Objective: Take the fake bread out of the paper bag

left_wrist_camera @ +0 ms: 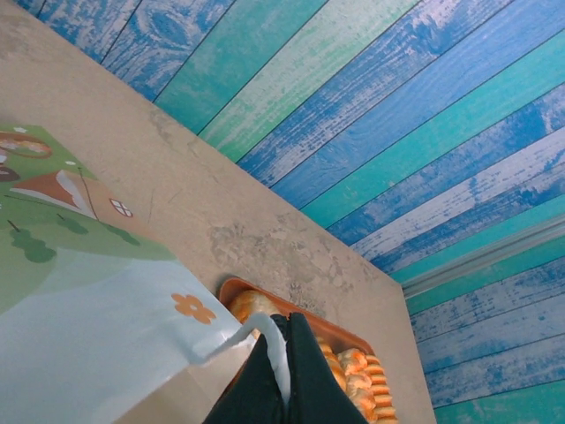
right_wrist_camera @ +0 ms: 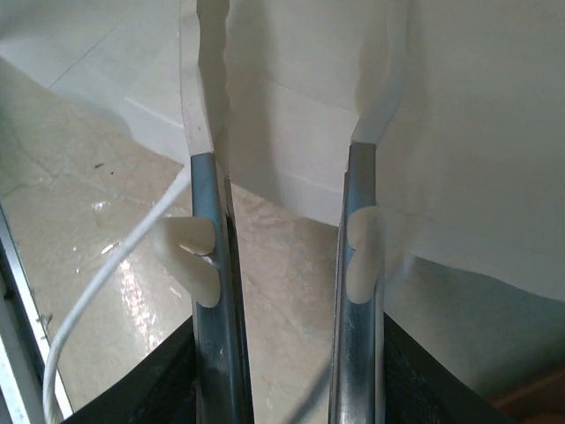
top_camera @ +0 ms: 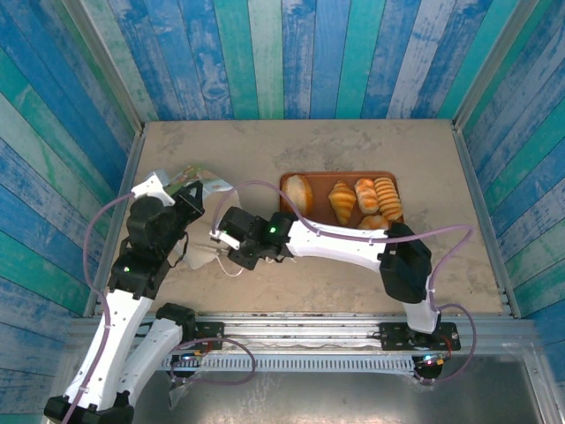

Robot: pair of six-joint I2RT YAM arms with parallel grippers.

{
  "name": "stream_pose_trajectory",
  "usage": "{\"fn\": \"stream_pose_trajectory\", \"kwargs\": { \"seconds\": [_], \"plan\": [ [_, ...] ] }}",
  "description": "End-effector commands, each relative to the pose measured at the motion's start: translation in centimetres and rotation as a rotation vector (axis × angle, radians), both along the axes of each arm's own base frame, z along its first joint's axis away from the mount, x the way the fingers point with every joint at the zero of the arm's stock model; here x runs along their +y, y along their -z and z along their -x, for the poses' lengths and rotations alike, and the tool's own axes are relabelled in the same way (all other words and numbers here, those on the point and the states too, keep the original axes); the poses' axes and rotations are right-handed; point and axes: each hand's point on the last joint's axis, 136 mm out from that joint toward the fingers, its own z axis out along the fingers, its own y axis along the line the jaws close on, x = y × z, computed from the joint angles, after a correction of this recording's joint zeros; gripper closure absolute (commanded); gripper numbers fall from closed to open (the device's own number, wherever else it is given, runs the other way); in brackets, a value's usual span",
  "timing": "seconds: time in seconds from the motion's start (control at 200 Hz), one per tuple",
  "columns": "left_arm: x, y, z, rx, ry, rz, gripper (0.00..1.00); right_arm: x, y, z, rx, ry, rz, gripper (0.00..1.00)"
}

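My left arm folds upward from its base, the left gripper (left_wrist_camera: 282, 340) pinched tight on the paper bag's (left_wrist_camera: 97, 309) rim. My right arm stretches across to the left, the right gripper (top_camera: 218, 235) with jaws partly spread.

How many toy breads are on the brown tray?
5 on the tray: pale loaf at left, croissant, small roll, ridged roll at right, and a fifth bread at the near edge, partly behind the right arm. More may be hidden in the bag.

wht/grn bag (left_wrist_camera: 88, 300), gold bread (top_camera: 342, 201), brn tray (top_camera: 320, 187)
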Motion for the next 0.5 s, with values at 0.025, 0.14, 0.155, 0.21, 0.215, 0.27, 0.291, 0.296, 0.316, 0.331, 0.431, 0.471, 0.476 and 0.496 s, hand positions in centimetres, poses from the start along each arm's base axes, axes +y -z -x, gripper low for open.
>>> {"fn": "stream_pose_trajectory", "kwargs": {
  "seconds": [0.025, 0.14, 0.155, 0.21, 0.215, 0.27, 0.291, 0.296, 0.316, 0.331, 0.431, 0.471, 0.476, 0.496],
  "plan": [
    [-0.5, -2.2, 0.3, -0.065, 0.036, -0.011, 1.0, 1.3, -0.1, -0.8, 0.055, 0.085, -0.039, 0.53],
    [-0.4, -2.3, 0.5, -0.067, 0.035, -0.012, 1.0, 2.3, 0.5, -1.1, 0.078, 0.1, -0.051, 0.52],
    [-0.4, -2.3, 0.6, -0.067, 0.035, -0.012, 1.0, 2.4, 0.5, -1.1, 0.078, 0.1, -0.05, 0.52],
    [-0.4, -2.4, 0.6, -0.068, 0.036, -0.012, 1.0, 2.7, 0.9, -1.3, 0.083, 0.111, -0.046, 0.51],
    [-0.4, -2.4, 0.6, -0.069, 0.036, -0.012, 1.0, 2.7, 1.0, -1.4, 0.084, 0.113, -0.044, 0.51],
    [-0.4, -2.4, 0.6, -0.069, 0.038, -0.01, 1.0, 2.8, 1.4, -1.8, 0.097, 0.143, -0.04, 0.51],
    [-0.4, -2.4, 0.6, -0.068, 0.038, -0.01, 1.0, 2.8, 1.5, -1.9, 0.106, 0.15, -0.04, 0.51],
    [-0.4, -2.4, 0.6, -0.068, 0.038, -0.009, 1.0, 2.8, 1.5, -1.9, 0.108, 0.153, -0.04, 0.51],
    [-0.5, -2.4, 0.6, -0.066, 0.038, -0.009, 1.0, 2.9, 1.6, -2.0, 0.123, 0.161, -0.046, 0.51],
    [-0.5, -2.4, 0.6, -0.066, 0.038, -0.006, 1.0, 2.9, 1.7, -2.0, 0.136, 0.165, -0.051, 0.51],
    [-0.6, -2.3, 0.5, -0.065, 0.042, 0.003, 1.0, 3.0, 1.8, -2.2, 0.231, 0.208, -0.094, 0.51],
    [-0.6, -2.2, 0.5, -0.063, 0.042, 0.005, 1.0, 3.0, 1.9, -2.3, 0.266, 0.228, -0.112, 0.52],
    [-0.6, -2.2, 0.5, -0.063, 0.041, 0.005, 1.0, 3.0, 1.8, -2.3, 0.27, 0.23, -0.115, 0.52],
    [-0.6, -2.1, 0.5, -0.059, 0.041, 0.006, 1.0, 3.0, 1.8, -2.4, 0.285, 0.24, -0.125, 0.52]
  ]
}}
